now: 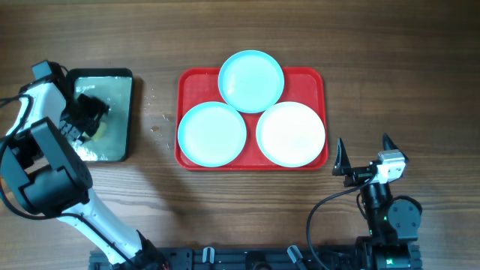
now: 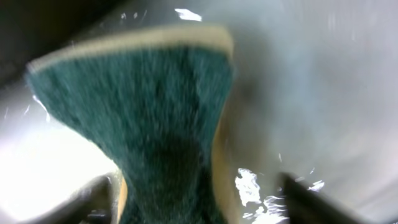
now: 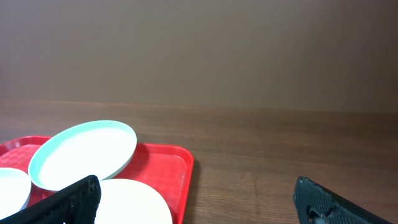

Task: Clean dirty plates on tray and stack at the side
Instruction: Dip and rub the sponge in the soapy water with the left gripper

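Three plates lie on the red tray [image 1: 315, 79]: an aqua plate [image 1: 251, 80] at the back, another aqua plate [image 1: 212, 133] front left and a white plate [image 1: 291, 133] front right. My left gripper [image 1: 90, 116] reaches down into the small wet black-rimmed tray [image 1: 124, 112]. In the left wrist view its jaws [image 2: 196, 199] stand apart around a green and yellow sponge [image 2: 155, 124], with a gap of wet tray showing beside the right finger [image 2: 305, 199]. My right gripper [image 1: 365, 148] hovers open and empty near the red tray's front right corner [image 3: 177, 168].
Bare wooden table surrounds both trays. A few drops of water [image 1: 157, 124] speckle the wood between the black-rimmed tray and the red tray. The arm bases and cables sit along the front edge.
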Controlling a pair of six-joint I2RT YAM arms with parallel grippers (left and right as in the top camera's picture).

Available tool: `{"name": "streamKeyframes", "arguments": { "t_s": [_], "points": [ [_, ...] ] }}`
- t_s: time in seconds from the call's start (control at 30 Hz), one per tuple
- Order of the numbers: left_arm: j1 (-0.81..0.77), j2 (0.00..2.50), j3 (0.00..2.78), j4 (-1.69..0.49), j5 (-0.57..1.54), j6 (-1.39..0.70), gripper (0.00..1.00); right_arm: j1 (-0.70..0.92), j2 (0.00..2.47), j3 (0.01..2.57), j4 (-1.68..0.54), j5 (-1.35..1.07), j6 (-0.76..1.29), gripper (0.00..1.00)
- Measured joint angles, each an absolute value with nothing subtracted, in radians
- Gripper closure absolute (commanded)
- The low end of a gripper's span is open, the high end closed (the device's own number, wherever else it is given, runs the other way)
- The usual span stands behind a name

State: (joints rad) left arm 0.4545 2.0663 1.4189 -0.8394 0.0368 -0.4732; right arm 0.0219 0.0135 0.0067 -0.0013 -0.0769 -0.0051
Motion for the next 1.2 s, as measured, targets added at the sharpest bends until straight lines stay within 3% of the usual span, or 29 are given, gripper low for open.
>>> {"name": "streamKeyframes", "arguments": {
  "t_s": [0.13, 0.17, 0.23, 0.57, 0.6, 0.63, 0.67, 0.7, 0.73, 0.83, 0.87, 0.9, 0.93, 1.13, 1.17, 1.2],
  "points": [
    [0.455, 2.067, 1.416, -0.845, 0.08, -0.472, 0.95, 0.022, 0.014, 0.007, -0.001, -0.077, -0.005, 0.0],
    [0.455, 2.067, 1.415, -0.844, 0.085, -0.473, 0.72, 0.022, 0.014, 0.007, -0.001, -0.077, -0.005, 0.0],
    [0.455, 2.067, 1.414, -0.834, 0.096, -0.472, 0.0, 0.022, 0.014, 0.007, -0.001, -0.077, -0.005, 0.0],
    [0.446, 2.064, 1.414, -0.723, -0.054, -0.476, 0.0, 0.022, 0.014, 0.007, -0.001, -0.077, -0.005, 0.0],
    [0.446, 2.067, 1.411, -0.713, -0.089, -0.476, 0.04, 0.022, 0.014, 0.007, -0.001, -0.077, -0.005, 0.0],
    [0.446, 2.069, 1.411, -0.705, -0.108, -0.476, 0.26, 0.022, 0.014, 0.007, -0.001, -0.077, -0.005, 0.0],
    [0.446, 2.072, 1.411, -0.696, -0.123, -0.473, 0.62, 0.022, 0.014, 0.007, -0.001, -0.077, -0.005, 0.0],
    [0.447, 2.074, 1.411, -0.69, -0.135, -0.477, 0.82, 0.022, 0.014, 0.007, -0.001, -0.077, -0.005, 0.0],
    [0.447, 2.075, 1.411, -0.686, -0.143, -0.479, 0.96, 0.022, 0.014, 0.007, -0.001, -0.077, -0.005, 0.0],
    [0.447, 2.076, 1.411, -0.68, -0.155, -0.476, 0.96, 0.022, 0.014, 0.007, -0.001, -0.077, -0.005, 0.0],
    [0.447, 2.076, 1.411, -0.68, -0.157, -0.476, 0.72, 0.022, 0.014, 0.007, -0.001, -0.077, -0.005, 0.0],
    [0.447, 2.076, 1.411, -0.683, -0.156, -0.476, 0.32, 0.022, 0.014, 0.007, -0.001, -0.077, -0.005, 0.0],
    [0.447, 2.076, 1.411, -0.688, -0.156, -0.472, 0.0, 0.022, 0.014, 0.007, -0.001, -0.077, -0.005, 0.0],
    [0.45, 2.072, 1.415, -0.749, -0.059, -0.476, 0.0, 0.022, 0.014, 0.007, -0.001, -0.077, -0.005, 0.0],
    [0.45, 2.07, 1.415, -0.76, -0.043, -0.476, 0.04, 0.022, 0.014, 0.007, -0.001, -0.077, -0.005, 0.0],
    [0.451, 2.068, 1.416, -0.772, -0.024, -0.476, 0.18, 0.022, 0.014, 0.007, -0.001, -0.077, -0.005, 0.0]
  ]
}}
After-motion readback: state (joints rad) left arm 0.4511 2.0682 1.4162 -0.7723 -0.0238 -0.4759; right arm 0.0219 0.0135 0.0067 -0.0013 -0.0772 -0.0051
